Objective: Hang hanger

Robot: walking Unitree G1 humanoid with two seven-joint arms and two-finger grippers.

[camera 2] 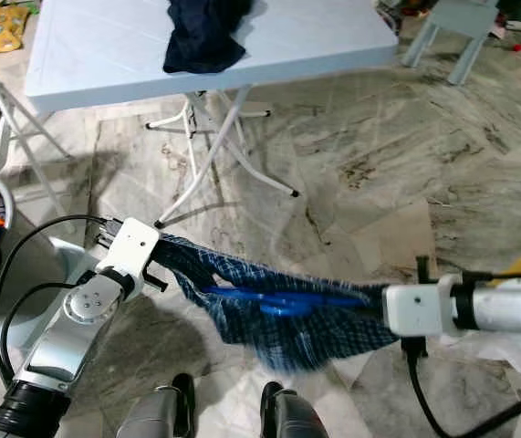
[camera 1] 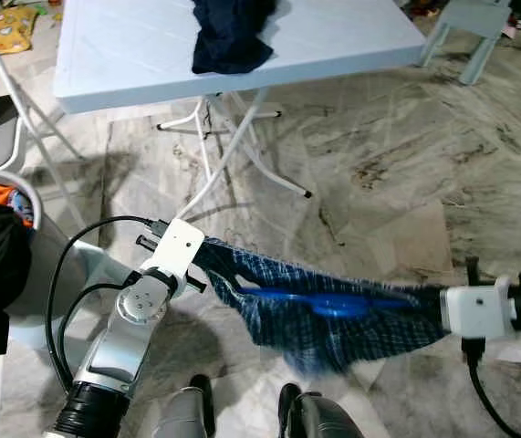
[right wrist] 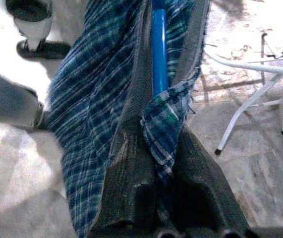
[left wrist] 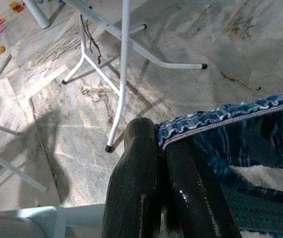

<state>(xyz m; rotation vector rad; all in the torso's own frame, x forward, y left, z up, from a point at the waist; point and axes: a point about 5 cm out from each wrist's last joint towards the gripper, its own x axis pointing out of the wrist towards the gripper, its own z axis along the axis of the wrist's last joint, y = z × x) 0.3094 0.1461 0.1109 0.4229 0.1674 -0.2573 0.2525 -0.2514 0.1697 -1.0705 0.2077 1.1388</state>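
Stood over a marbled floor [camera 1: 406, 155] with blue checked shorts [camera 1: 333, 324] stretched low between both arms, a blue hanger [camera 1: 319, 301] lying inside the cloth along its length. Left gripper [left wrist: 161, 148] pinched tight on the frilled waistband at one end, fingers pressed together with the hem caught between them; right gripper [right wrist: 156, 144] clamped on the other end, cloth bunched between its fingers and the hanger's blue bar running out just beyond them. Farther off, a pale folding table [camera 1: 132, 55] carrying a dark garment [camera 1: 233, 36], and a basket of clothes [camera 1: 0, 246] at the robot's left.
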